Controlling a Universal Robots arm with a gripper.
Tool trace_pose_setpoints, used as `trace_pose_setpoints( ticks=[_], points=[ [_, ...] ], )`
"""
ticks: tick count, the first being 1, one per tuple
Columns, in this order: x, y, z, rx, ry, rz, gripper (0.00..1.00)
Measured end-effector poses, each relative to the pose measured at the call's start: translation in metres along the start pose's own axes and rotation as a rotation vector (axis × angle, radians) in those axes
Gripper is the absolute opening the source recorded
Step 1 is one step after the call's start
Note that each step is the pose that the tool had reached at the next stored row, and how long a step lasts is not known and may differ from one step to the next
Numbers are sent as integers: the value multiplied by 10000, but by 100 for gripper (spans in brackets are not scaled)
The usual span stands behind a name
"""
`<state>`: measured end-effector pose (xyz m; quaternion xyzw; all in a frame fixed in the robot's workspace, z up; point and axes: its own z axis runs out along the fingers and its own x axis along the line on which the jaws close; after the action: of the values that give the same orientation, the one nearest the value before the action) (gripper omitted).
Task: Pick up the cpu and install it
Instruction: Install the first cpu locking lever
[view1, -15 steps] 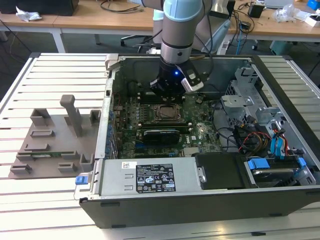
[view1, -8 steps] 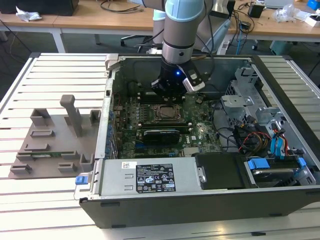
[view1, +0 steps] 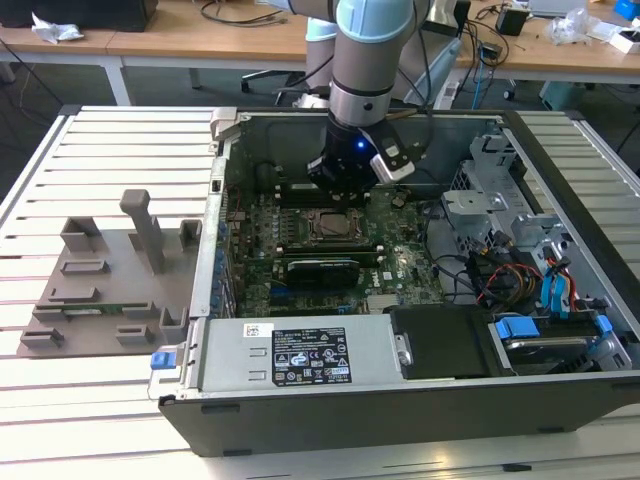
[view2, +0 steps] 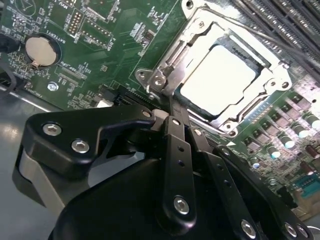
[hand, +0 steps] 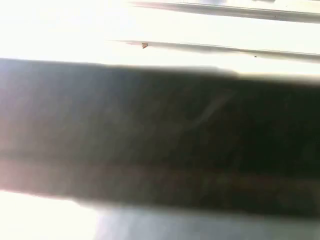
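We see the open computer case (view1: 420, 400) lying on a slatted white table (view1: 100, 150), with the grey holder plate (view1: 110, 290) well apart from the jaws, toward the exterior view's left. The arm (view1: 370, 50) reaches down into the case, and the gripper (view1: 345, 170) hangs just above the green motherboard (view1: 330, 250).

In the second wrist view the gripper (view2: 172, 112) has its black fingers (view2: 177, 150) drawn together, tips meeting with nothing between them. Right in front of those tips sits the socket frame (view2: 220, 75), its metal edges bright. The cpu (view2: 220, 80) lies flat inside that frame, silvery-white top up, just beyond the jaws and not touched by them. A thin metal lever rod (view2: 270, 42) runs along the frame's far side from the jaws. Off to one side of the fingers, well apart from the socket, we see a round coin battery (view2: 42, 50) on the board.

In the exterior view the socket frame (view1: 325, 228) sits just below the jaws.
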<state>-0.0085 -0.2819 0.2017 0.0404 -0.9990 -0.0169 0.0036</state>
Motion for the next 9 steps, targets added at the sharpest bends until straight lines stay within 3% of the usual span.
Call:
trace_pose_setpoints(
  ticks=[6, 9],
  points=[
    [-9, 23, -20, 27, 10, 1, 11],
    [-7, 24, -81, 149, 23, 3, 11]
  ],
)
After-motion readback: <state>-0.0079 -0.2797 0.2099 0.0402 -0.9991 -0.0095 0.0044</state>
